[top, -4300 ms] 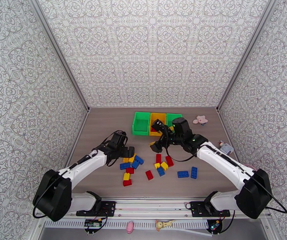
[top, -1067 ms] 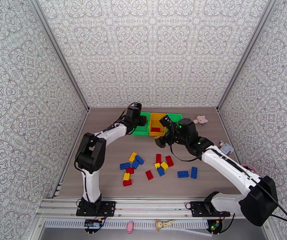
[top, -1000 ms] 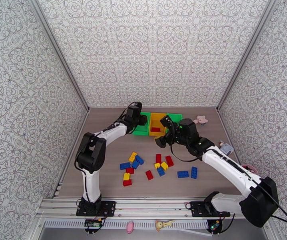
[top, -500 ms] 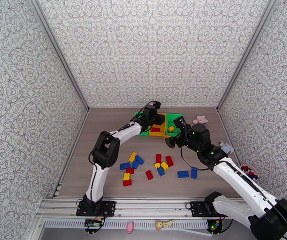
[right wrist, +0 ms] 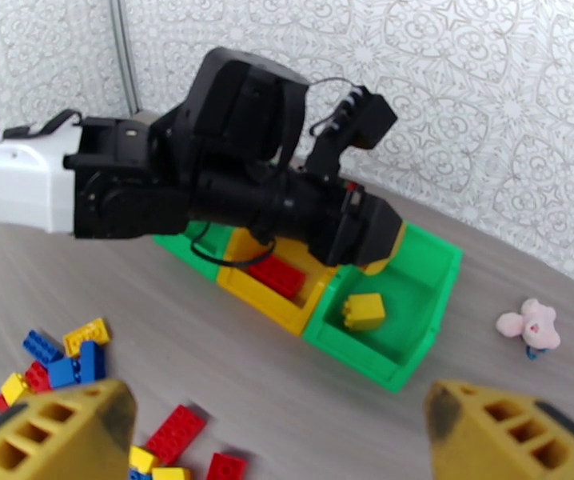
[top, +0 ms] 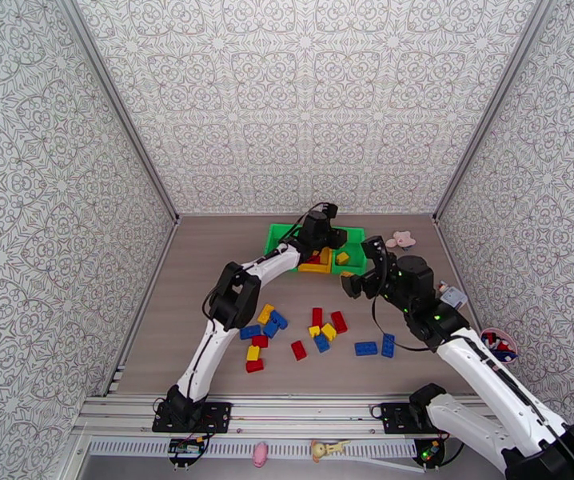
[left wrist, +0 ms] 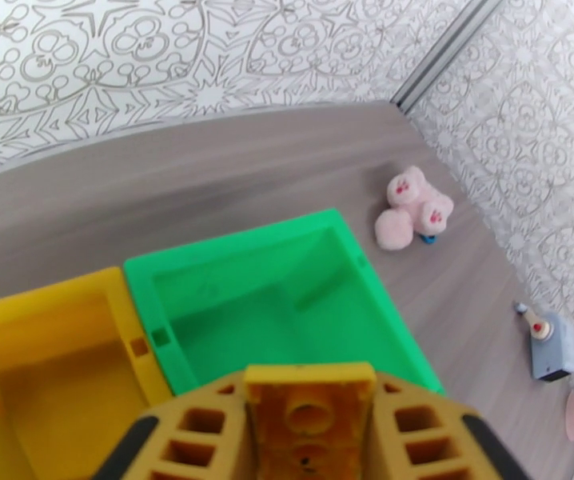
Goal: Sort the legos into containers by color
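Yellow and hollow underneath, the held brick (left wrist: 309, 406) sits pinched between the fingers of the left gripper (top: 333, 236), which press against both its sides. The gripper carries it above the right-hand green bin (left wrist: 287, 290), close to the wall that bin shares with the yellow bin (right wrist: 283, 310). On the floor of the green bin under the gripper lies a second yellow brick (right wrist: 364, 310). A red brick (right wrist: 277, 275) rests in the yellow bin, and the left-hand green bin (top: 281, 243) stands on its far side. The right gripper (right wrist: 279, 402) hovers just in front of the bins' right end, its fingers spread wide with nothing between them. The loose legos (top: 319, 334), red, yellow and blue, are scattered on the table (top: 207, 266) nearer the arm bases, well apart from the left gripper. A pink plush toy (top: 401, 239) lies to the right of the bins.
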### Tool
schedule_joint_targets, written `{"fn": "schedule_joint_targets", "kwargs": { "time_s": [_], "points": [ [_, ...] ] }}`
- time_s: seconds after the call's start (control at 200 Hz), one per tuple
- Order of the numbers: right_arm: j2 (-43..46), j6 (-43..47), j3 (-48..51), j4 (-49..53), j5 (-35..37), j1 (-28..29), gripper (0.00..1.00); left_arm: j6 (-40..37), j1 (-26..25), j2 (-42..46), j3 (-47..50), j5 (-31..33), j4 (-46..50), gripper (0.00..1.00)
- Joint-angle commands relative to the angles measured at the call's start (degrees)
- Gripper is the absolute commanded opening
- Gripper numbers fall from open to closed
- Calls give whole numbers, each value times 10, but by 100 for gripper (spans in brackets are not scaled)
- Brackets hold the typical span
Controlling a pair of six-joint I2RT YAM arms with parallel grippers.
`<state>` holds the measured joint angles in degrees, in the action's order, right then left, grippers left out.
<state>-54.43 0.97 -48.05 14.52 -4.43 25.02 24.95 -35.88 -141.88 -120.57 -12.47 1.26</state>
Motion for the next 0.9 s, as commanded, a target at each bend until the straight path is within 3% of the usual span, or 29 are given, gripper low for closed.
{"fn": "schedule_joint_targets", "kwargs": {
  "time_s": [0.0, 0.18, 0.265, 0.45, 0.59, 0.735, 0.895],
  "points": [
    [15, -12, 12, 13, 12, -5, 100, 0, -1, -7, -25, -14, 8, 49],
    [16, -31, 13, 10, 13, -6, 100, -29, -2, 45, 8, -12, 10, 59],
    [14, -59, 13, 9, 33, -6, 100, -47, -3, 92, 78, -14, -7, 67],
    [30, -153, 33, 39, 147, -8, 99, -89, 3, 234, 250, -39, -61, 89],
    [59, -221, 64, 102, 190, -9, 98, -150, 5, 338, 382, -51, -92, 99],
    [83, -293, 102, 182, 199, -10, 97, -202, 3, 432, 493, -79, -96, 100],
    [86, -384, 145, 256, 188, -13, 96, -272, -6, 511, 554, -159, -43, 100]
  ]
}}
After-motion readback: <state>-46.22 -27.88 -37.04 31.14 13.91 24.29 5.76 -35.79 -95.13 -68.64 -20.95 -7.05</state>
